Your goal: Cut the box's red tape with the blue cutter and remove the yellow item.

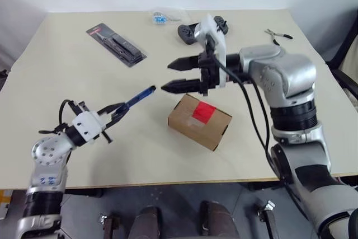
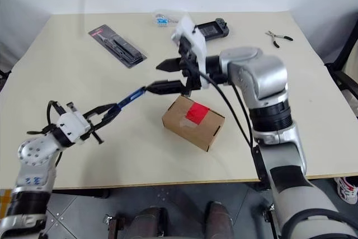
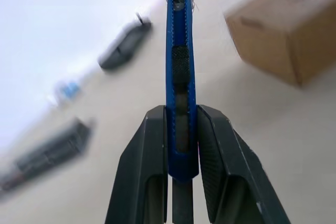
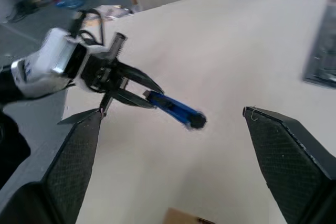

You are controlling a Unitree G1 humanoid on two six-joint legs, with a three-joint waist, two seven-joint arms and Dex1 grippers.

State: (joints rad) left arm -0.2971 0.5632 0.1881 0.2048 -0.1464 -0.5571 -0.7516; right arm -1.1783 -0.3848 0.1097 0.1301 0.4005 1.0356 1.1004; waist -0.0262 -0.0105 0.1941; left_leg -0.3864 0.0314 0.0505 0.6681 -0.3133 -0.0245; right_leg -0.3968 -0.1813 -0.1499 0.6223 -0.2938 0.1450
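The brown box (image 1: 215, 128) lies on the table with its flaps shut. The red tape (image 1: 203, 112) crosses the seam on top. My left gripper (image 1: 118, 111), at the front left, is shut on the blue cutter (image 1: 140, 96), which points up and right toward the box. In the left wrist view the cutter (image 3: 178, 77) stands between the two fingers (image 3: 147, 171), with the box (image 3: 278, 40) beyond it. My right gripper (image 1: 166, 76) hangs open above the box's left side and points left, with its jaws wide and nothing between them. Its wrist view faces the cutter (image 4: 173, 109). The yellow item is at the bottom-left edge of both head views.
A black tool in red-edged packaging (image 1: 116, 44) lies at the back left. A clear bag with blue bits (image 1: 162, 17) and a black controller (image 2: 212, 27) sit at the back middle. Pliers (image 1: 278, 36) are at the back right. Bare table (image 1: 67, 82) spreads left of the box.
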